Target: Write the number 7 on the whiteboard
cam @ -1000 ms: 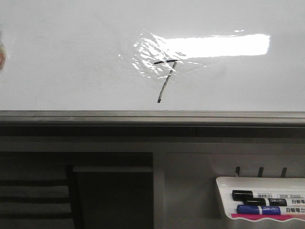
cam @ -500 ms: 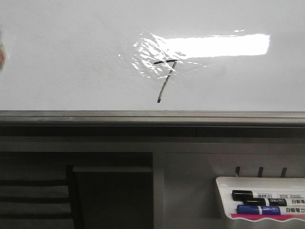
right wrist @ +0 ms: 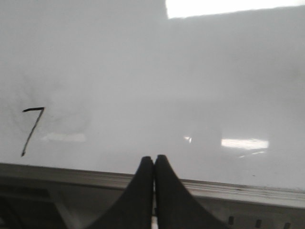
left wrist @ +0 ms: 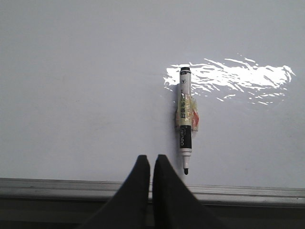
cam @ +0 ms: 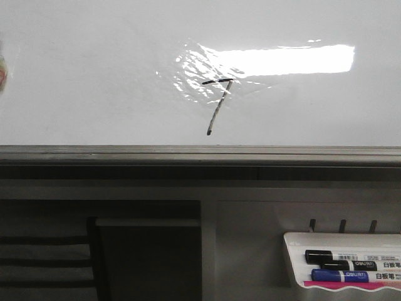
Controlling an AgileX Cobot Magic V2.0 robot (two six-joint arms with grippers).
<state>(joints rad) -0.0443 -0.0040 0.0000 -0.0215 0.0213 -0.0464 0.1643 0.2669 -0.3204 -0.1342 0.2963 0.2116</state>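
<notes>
marker tray (cam: 351, 241) cropped at edge, its pen labels unreadable

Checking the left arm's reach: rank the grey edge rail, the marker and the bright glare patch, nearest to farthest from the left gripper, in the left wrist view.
From the left gripper:
1. Grey edge rail, right by the fingertips.
2. Marker, lying on the whiteboard beyond the rail.
3. Glare patch, beyond the marker's capped end.

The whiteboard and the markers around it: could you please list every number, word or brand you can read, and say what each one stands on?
"7", hand-drawn in black, on the whiteboard: the number 7.
"DELI" brand, white on dark, on the black marker and the blue marker in the marker tray.
Chinese characters on both white labels: too small to read surely.
Print on the marker on the board in the left wrist view: too blurred to read.
</notes>
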